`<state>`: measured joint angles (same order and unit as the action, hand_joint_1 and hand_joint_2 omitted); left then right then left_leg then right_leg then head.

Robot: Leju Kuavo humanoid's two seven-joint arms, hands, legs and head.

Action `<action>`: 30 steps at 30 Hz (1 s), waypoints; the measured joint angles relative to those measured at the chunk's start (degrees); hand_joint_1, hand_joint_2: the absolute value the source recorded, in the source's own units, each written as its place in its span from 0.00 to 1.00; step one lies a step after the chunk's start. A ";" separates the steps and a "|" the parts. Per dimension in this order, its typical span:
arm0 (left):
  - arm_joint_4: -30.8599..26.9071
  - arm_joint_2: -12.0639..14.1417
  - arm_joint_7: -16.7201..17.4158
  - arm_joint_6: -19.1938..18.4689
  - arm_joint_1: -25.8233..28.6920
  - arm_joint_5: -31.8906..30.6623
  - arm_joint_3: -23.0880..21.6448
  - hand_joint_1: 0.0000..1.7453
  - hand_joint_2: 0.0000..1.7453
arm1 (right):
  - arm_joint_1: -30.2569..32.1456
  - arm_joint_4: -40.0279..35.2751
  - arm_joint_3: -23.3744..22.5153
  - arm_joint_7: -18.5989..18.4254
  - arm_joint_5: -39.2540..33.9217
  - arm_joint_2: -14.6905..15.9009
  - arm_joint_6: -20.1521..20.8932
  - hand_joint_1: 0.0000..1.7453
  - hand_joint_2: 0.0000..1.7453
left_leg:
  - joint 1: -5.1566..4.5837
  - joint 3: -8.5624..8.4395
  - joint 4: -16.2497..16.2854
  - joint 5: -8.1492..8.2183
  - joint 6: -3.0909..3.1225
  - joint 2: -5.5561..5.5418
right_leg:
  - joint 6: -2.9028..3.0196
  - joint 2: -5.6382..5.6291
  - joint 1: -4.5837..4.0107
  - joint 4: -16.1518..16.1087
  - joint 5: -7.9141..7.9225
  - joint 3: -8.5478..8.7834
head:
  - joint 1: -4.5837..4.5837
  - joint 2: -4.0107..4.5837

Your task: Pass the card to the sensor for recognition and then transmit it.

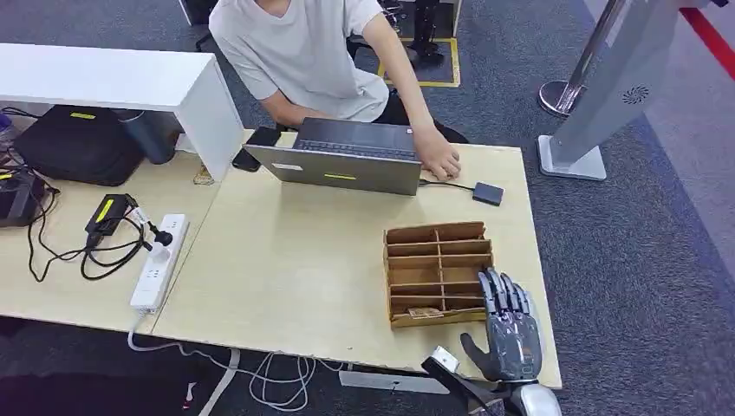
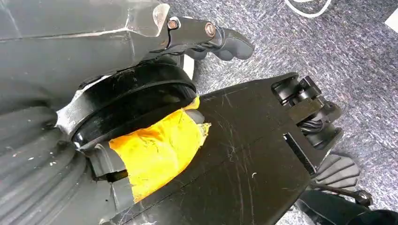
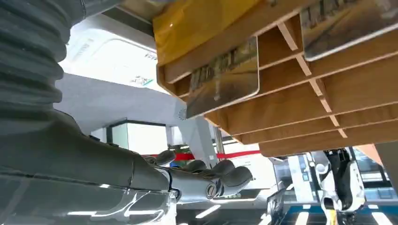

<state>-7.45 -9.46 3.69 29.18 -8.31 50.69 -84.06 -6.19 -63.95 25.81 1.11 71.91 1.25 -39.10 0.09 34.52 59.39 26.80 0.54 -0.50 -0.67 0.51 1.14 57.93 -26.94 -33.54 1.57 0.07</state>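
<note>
Resting open, the grey right hand (image 1: 511,334) lies beside the slatted wooden card rack (image 1: 438,273).

Right hand (image 1: 511,334): dark grey fingers, silver wrist, ribbed cover.

The light wooden table (image 1: 286,260) carries a laptop (image 1: 347,156), a wooden organizer (image 1: 438,273) and a power strip (image 1: 159,263).

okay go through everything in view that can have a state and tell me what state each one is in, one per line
Robot's right hand: open, fingers apart, beside the organizer.
Compartmented wooden card organizer: upright on the table, mostly empty.
Card in nearest slot: lying in its compartment.
Grey laptop: lid open.
White power strip: plug inserted.
</note>
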 joint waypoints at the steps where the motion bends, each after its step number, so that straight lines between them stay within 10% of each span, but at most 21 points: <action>1: 0.00 0.00 0.00 0.00 0.00 -0.02 0.00 0.00 1.00 | -0.28 0.00 0.00 0.02 -0.04 -0.20 0.09 0.00 1.00 | 0.00 0.00 0.00 0.00 0.00 0.00 | 0.00 -0.01 0.00 0.00 0.00 0.00 | 0.00 0.00; 30: 0.00 0.00 0.11 0.00 0.00 0.02 0.00 0.00 1.00 | -2.78 3.48 -1.40 -0.35 -1.99 -1.20 0.04 0.00 1.00 | 0.00 0.00 0.00 -0.02 -0.03 0.00 | 0.00 0.01 0.00 0.00 0.00 -0.01 | 0.00 0.00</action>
<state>-7.45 -9.46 3.80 29.18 -8.31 50.71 -84.06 -8.97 -60.48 24.42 0.77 69.92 0.04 -39.06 0.09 34.51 59.39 26.78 0.51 -0.50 -0.67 0.52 1.14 57.93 -26.94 -33.55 1.57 0.07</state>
